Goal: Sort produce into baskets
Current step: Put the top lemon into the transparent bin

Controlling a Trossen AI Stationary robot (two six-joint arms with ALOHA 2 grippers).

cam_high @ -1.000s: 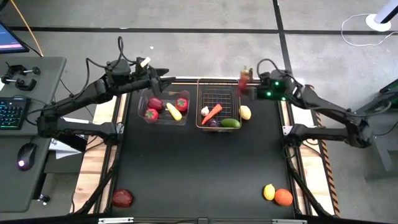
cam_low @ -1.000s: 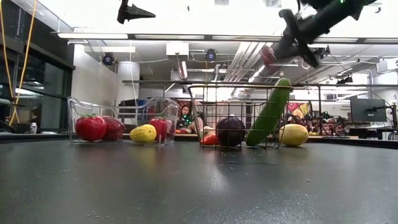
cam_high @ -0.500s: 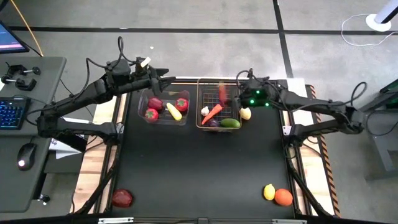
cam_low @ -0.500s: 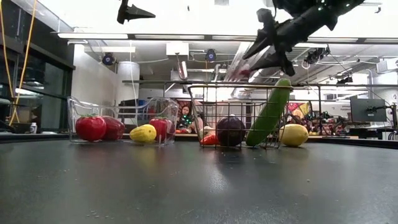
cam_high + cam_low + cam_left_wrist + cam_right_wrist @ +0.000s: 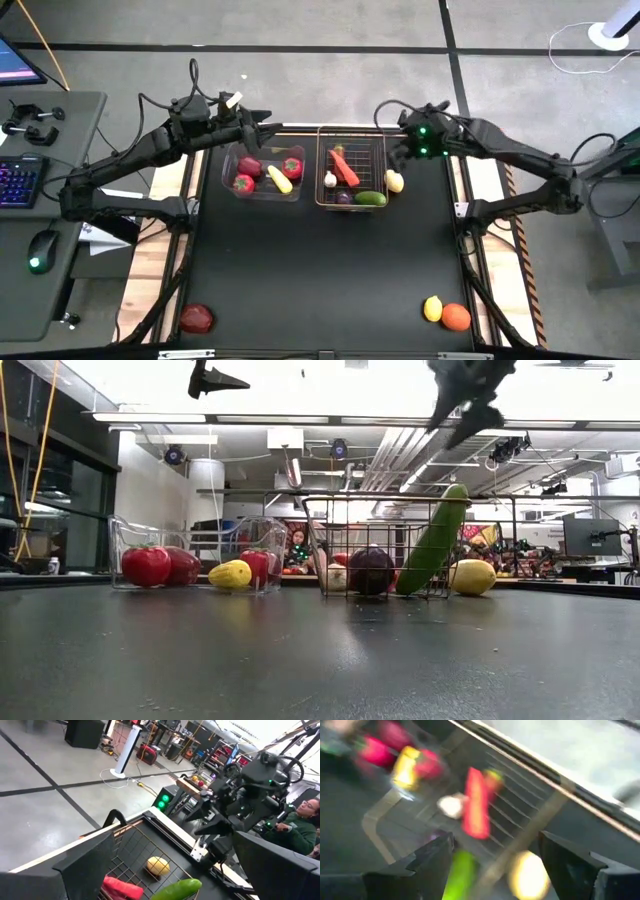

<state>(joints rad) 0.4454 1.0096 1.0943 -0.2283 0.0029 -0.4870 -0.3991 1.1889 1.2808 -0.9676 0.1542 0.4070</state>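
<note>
The clear bin (image 5: 228, 172) holds red apples (image 5: 246, 176), a yellow banana (image 5: 281, 179) and another red fruit (image 5: 292, 167). The copper wire basket (image 5: 351, 131) holds a long red vegetable (image 5: 346, 167), garlic (image 5: 330, 179), an eggplant (image 5: 343, 197) and a cucumber (image 5: 370, 198) that leans on the basket's wall (image 5: 434, 540). My right gripper (image 5: 398, 150) is open and empty, high above the basket's right side (image 5: 452, 422). My left gripper (image 5: 265, 128) is open and empty, high over the bin's far edge.
A potato (image 5: 395, 181) lies on the table against the basket's right side. A red apple (image 5: 197, 318) lies at the near left corner. A lemon (image 5: 432, 308) and an orange (image 5: 456, 317) lie at the near right. A keyboard and mouse sit off the table's left.
My right gripper has carried the long red vegetable toward the table's left over the wire basket, opened and let it go. The vegetable has fallen into the basket and lies across its middle. The gripper has then gone up and back toward the right.
</note>
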